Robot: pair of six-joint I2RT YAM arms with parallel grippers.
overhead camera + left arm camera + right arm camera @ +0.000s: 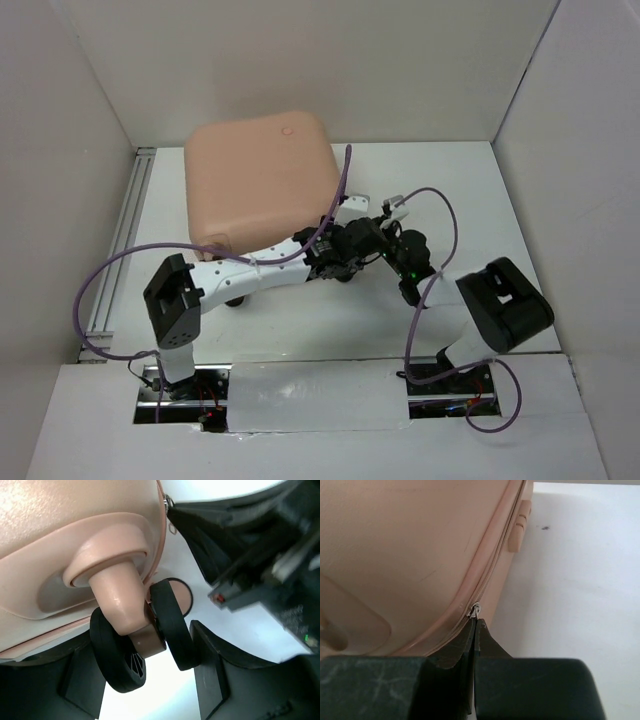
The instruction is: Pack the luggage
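My right gripper [474,622] is pressed together on the small metal zipper pull [476,610] of the closed peach-pink luggage [262,180]. My left gripper [142,672] is spread around its black double wheel [167,622].

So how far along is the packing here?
Nearly done, it seems. The luggage lies closed, shells together. In hand: the right hand is pinched shut on the zipper pull at a corner, while the left hand straddles a wheel, open. Left: how much zipper remains unzipped can't be told.

White table [470,190], aluminium rail [118,245] along its left edge
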